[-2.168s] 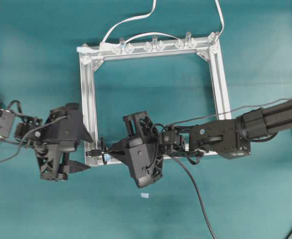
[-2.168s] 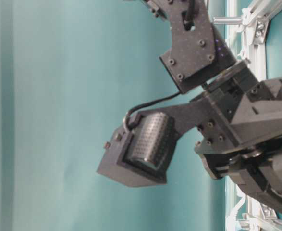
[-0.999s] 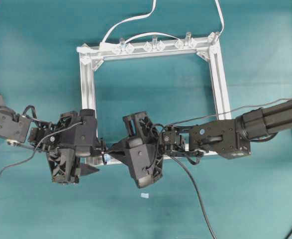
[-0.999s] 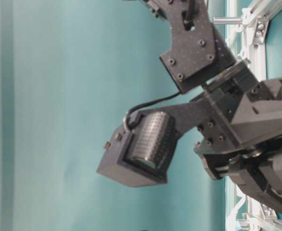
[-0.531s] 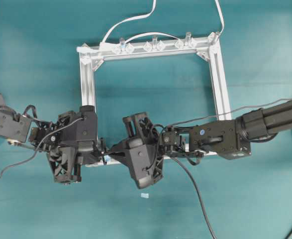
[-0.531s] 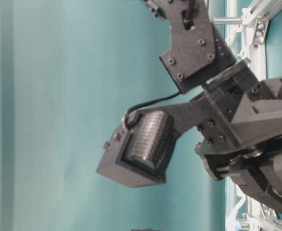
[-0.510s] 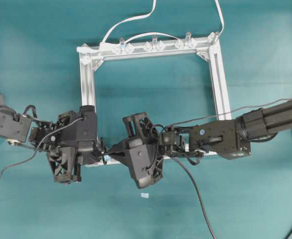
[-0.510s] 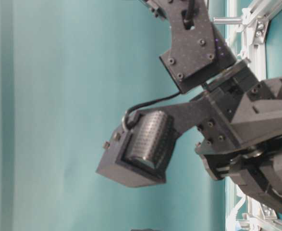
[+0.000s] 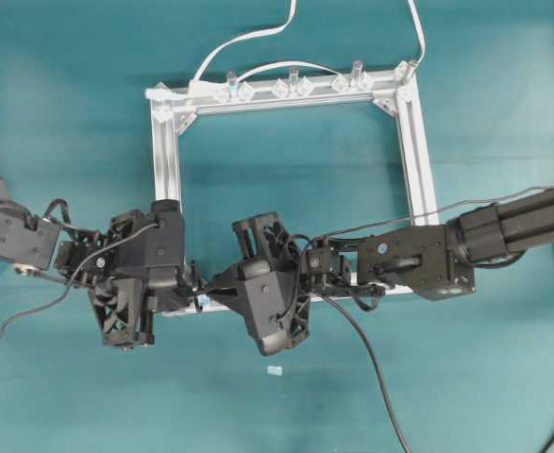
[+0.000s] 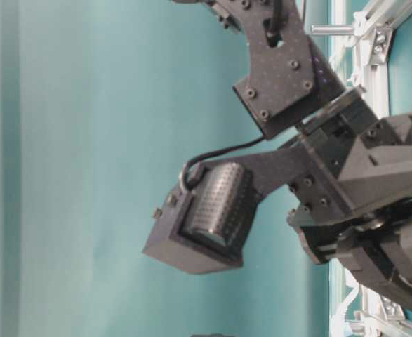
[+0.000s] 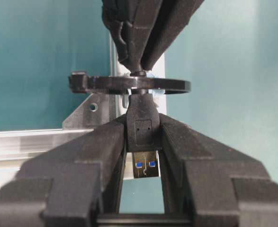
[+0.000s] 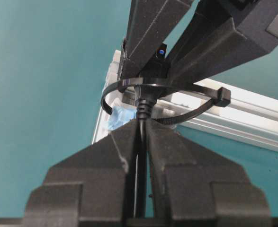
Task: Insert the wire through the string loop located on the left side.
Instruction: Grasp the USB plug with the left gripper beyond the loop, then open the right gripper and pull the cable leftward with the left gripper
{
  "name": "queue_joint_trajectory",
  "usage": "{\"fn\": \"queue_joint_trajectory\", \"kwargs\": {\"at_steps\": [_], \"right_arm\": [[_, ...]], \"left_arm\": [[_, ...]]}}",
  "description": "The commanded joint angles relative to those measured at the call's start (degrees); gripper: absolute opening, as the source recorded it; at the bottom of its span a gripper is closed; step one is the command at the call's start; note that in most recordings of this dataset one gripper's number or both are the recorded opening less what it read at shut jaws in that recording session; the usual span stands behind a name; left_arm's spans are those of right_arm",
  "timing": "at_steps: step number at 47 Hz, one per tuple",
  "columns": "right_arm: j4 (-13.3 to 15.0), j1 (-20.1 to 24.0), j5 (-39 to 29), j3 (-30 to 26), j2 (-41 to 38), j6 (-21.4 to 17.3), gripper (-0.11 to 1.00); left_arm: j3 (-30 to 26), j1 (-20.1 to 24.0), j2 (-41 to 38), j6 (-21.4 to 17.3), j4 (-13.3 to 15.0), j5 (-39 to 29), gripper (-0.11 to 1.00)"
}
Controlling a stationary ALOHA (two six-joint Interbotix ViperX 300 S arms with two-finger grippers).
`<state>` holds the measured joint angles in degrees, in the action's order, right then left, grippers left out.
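**Plug through the loop, both grippers on the wire**

The left gripper is clenched on the plug of the wire, silver tip pointing back toward its own camera, so it can draw the lead on. The right gripper pinches the cable just behind the loop, feeding it straight. The loop (a thin black band with a blue tab beneath) rings the plug's neck, so the plug looks already passed through. Seen from overhead, the two grippers meet nose to nose at the frame's 7 o'clock corner, left gripper at 9 o'clock of the right. The loop sits there on the frame, held open for threading.
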<state>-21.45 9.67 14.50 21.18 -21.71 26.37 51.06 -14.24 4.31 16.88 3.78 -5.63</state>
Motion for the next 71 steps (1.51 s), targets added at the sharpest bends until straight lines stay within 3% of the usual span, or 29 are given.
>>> {"fn": "queue_joint_trajectory", "kwargs": {"at_steps": [1,13,26,30,39,44,71], "right_arm": [[0.18,0.18,-0.62,-1.14,1.23,-0.09,0.07],[0.18,0.18,-5.10,-2.64,1.58,-1.14,0.07],[0.18,0.09,-3.52,-2.72,1.58,-2.55,0.08],[0.09,0.09,-2.37,-2.46,1.58,-2.72,0.25],[0.00,0.18,-1.85,-1.85,1.67,-2.72,0.80],[0.00,0.09,-1.93,-1.76,1.93,-2.72,0.95],[0.00,0.09,-1.58,1.76,4.31,-2.72,0.95]], "left_arm": [[-0.97,-0.26,1.23,0.35,-0.18,0.09,0.20],[-1.14,-0.26,1.67,0.44,-0.18,0.09,0.20],[-1.05,-0.26,1.67,0.44,-0.18,0.00,0.20],[-0.88,-0.26,1.76,0.35,-0.18,0.00,0.20],[-0.53,-0.26,1.67,0.26,-0.18,0.00,0.20],[-0.44,-0.26,1.76,0.26,-0.09,0.00,0.20],[5.36,-0.26,11.51,0.53,-0.18,-5.45,0.20]]}}
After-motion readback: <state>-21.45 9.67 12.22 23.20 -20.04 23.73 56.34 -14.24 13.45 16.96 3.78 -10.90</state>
